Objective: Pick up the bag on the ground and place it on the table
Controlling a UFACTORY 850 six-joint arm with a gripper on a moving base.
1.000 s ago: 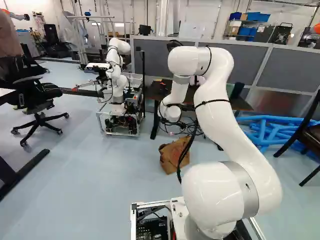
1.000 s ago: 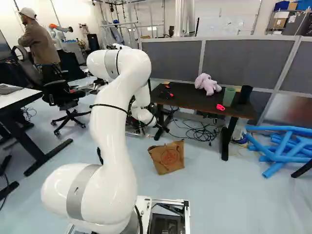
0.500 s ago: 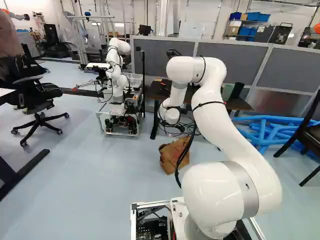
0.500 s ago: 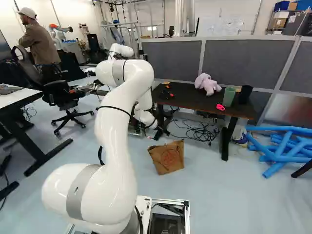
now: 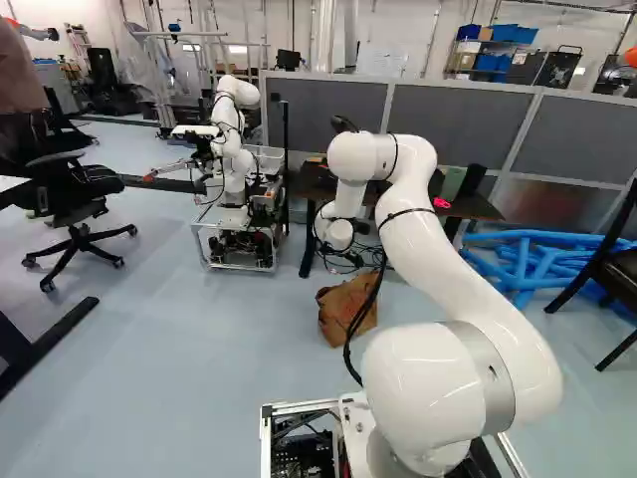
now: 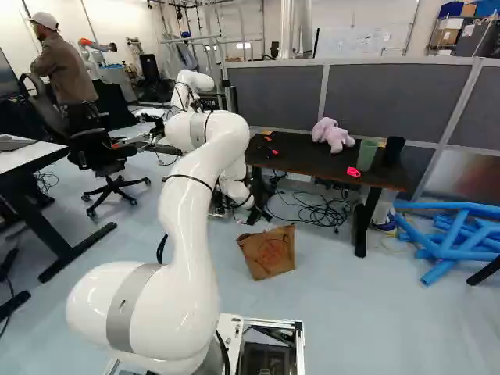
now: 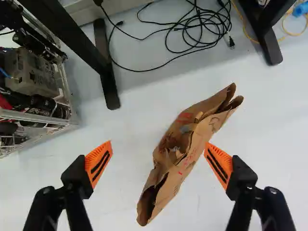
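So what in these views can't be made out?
Contents of the paper bag: the wrist view shows mostly its crumpled mouth.
Gripper: in both base views, lost around the arm's far end.
Plush toy: in the left base view, behind the arm.
White desk: cut off by the right base view's edge.

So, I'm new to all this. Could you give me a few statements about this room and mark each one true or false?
1. The gripper stands open. True.
2. The paper bag rests on the floor. True.
3. A pink soft toy is on the table. True.
4. The table holds only that toy. False: a green cup stands there too.
5. Nothing blue lies on the floor. False: blue tubes do.
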